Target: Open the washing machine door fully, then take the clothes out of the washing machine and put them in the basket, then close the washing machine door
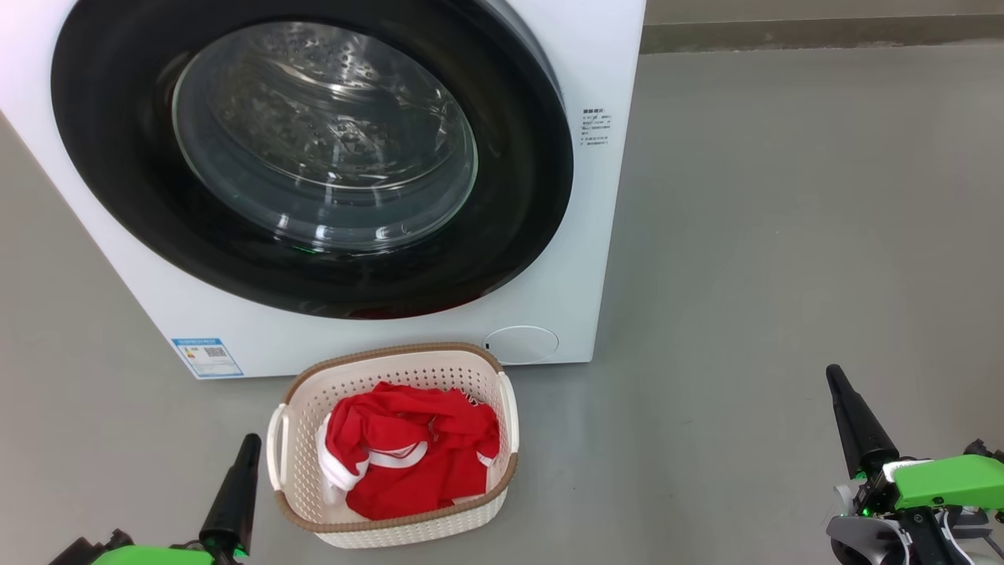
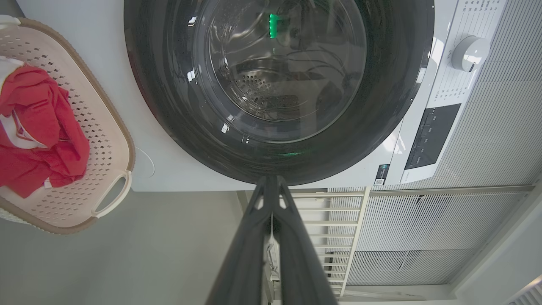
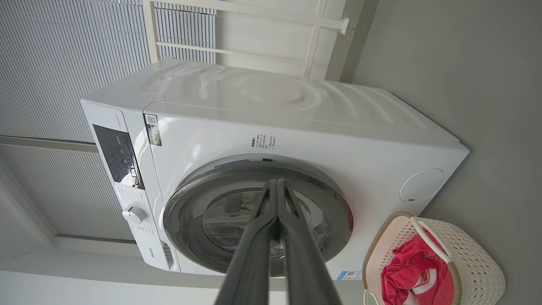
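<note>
Hanging Low: 2 Pincers Shut, Clothes Lying in the Basket

Both pincers are pressed narrow, with nothing between their fingers. The left pincer [image 1: 249, 446] points up from the lower left of the head view, its 2 dark fingers meeting in 1 tapered tip. The right pincer [image 1: 834, 378] does the same at the lower right, well apart from the left one. Neither touches anything.

The basket [image 1: 392, 351] sits on the grey floor [image 1: 745, 235], just to the right of the left pincer's tip and well to the left of the right pincer. The clothes [image 1: 416, 455] lie heaped inside it, red fabric with white trim.

Ahead of both pincers, beyond the basket, stands the washing machine [image 1: 600, 196]. The washing machine door [image 1: 314, 149] lies shut against the machine's front, its glossy black rim flush around the clear glass bowl. In each wrist view that pincer's closed tip points at the door's rim without reaching it.

A blue label [image 1: 208, 357] sits on the machine's lower front corner, ahead of the left pincer. A round white cap [image 1: 522, 344] sits just past the basket's far rim.
</note>
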You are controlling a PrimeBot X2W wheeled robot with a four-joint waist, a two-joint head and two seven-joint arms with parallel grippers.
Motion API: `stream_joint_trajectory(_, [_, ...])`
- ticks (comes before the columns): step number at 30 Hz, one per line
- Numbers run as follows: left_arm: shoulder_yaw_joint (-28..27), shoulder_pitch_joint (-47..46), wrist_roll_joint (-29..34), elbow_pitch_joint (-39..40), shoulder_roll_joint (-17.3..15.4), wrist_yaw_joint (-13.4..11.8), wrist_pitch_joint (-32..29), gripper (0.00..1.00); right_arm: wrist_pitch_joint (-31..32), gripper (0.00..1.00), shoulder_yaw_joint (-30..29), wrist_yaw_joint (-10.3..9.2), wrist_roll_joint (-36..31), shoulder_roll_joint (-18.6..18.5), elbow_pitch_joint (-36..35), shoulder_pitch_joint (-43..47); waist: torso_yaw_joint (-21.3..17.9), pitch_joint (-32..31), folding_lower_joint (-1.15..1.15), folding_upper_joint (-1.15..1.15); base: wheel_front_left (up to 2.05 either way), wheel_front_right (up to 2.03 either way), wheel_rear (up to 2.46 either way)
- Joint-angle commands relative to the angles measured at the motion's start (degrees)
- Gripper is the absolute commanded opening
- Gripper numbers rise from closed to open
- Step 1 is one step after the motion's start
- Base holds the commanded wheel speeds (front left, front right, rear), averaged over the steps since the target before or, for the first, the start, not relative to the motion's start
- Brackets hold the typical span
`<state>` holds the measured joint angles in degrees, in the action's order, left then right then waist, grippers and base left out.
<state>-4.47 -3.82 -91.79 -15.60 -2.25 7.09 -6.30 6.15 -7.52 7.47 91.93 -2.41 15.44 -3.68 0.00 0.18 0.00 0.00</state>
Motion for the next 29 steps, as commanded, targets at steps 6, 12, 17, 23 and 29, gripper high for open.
stream_joint_trajectory(6, [-2.05, -2.37, -0.38, 1.56, -0.63, 0.40, -0.18, 0.00, 0.38, 0.00, 0.95, 0.02, 0.19, -0.47, -1.42, -2.51, 0.00, 0.00, 0.00, 0.00, 0.00, 0.00, 0.00])
stream_joint_trajectory(12, [-2.05, -2.37, -0.38, 1.56, -0.63, 0.40, -0.18, 0.00, 0.38, 0.00, 0.94, 0.02, 0.19, -0.47, -1.42, -2.51, 0.00, 0.00, 0.00, 0.00, 0.00, 0.00, 0.00])
stream_joint_trajectory(17, [-2.05, -2.37, -0.38, 1.56, -0.63, 0.40, -0.18, 0.00, 0.38, 0.00, 0.94, 0.02, 0.19, -0.47, -1.42, -2.51, 0.00, 0.00, 0.00, 0.00, 0.00, 0.00, 0.00])
stream_joint_trajectory(23, [-2.05, -2.37, -0.38, 1.56, -0.63, 0.40, -0.18, 0.00, 0.39, 0.00, 0.94, 0.02, 0.19, -0.47, -1.42, -2.51, 0.00, 0.00, 0.00, 0.00, 0.00, 0.00, 0.00])
stream_joint_trajectory(29, [-2.05, -2.37, -0.38, 1.56, -0.63, 0.40, -0.18, 0.00, 0.39, 0.00, 0.94, 0.02, 0.19, -0.47, -1.42, -2.51, 0.00, 0.00, 0.00, 0.00, 0.00, 0.00, 0.00])
